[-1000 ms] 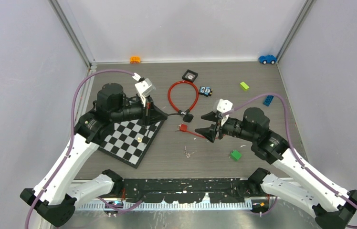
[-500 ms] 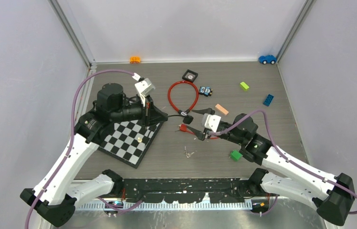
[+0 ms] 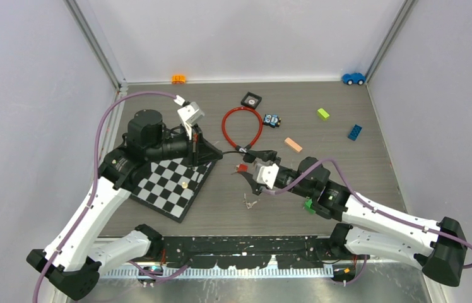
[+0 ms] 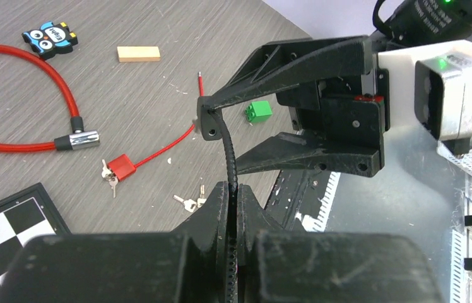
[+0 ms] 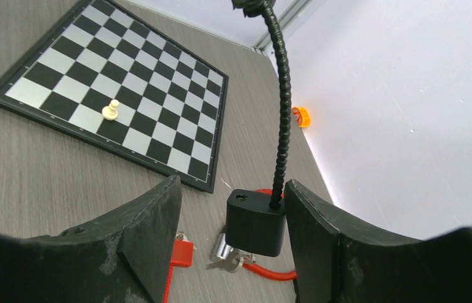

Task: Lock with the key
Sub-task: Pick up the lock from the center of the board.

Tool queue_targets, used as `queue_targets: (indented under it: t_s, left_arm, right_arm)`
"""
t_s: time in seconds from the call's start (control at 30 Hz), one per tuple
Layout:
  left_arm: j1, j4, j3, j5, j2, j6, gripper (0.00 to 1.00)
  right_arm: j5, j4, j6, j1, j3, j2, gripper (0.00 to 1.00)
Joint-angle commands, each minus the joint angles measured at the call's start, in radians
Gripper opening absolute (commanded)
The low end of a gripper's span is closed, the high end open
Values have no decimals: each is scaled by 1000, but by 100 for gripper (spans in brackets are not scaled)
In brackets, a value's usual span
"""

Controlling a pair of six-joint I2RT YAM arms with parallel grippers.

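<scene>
My left gripper (image 3: pixel 218 153) is shut on the black ribbed cable (image 4: pixel 230 158) of a black lock and holds it above the table. The lock's black body (image 5: pixel 255 222) hangs at the cable's end (image 3: pixel 249 155). My right gripper (image 3: pixel 254 168) is open, with the lock body between its fingers (image 5: pixel 322 233), close to the right one; it holds nothing. A pair of loose keys (image 3: pixel 249 202) lies on the table, also in the left wrist view (image 4: pixel 189 201). A small red padlock (image 3: pixel 241 168) with keys (image 4: pixel 108 177) lies below the lock.
A red cable lock (image 3: pixel 243 126) with a silver end lies behind. A chessboard (image 3: pixel 173 183) with a white pawn (image 5: pixel 112 110) lies left. A green brick (image 3: pixel 310 205), a tan block (image 3: pixel 293 144) and further small toys lie right and back.
My right arm has swung left and lower, bringing its open fingers around the black lock body. My left arm has not moved and still holds the cable.
</scene>
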Motion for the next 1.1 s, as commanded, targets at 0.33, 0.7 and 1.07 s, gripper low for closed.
queue_targets:
  t_s: [0.33, 0.7, 1.07]
  left_arm:
    - [0, 91, 24, 25, -25, -39, 0]
    - [0, 117, 8, 29, -29, -63, 0]
    - [1, 129, 0, 27, -30, -71, 0]
  right_arm:
    - [221, 108, -90, 44, -40, 4, 62]
    - [306, 200, -93, 72, -53, 48, 57]
    - [371, 256, -121, 102, -76, 58, 55]
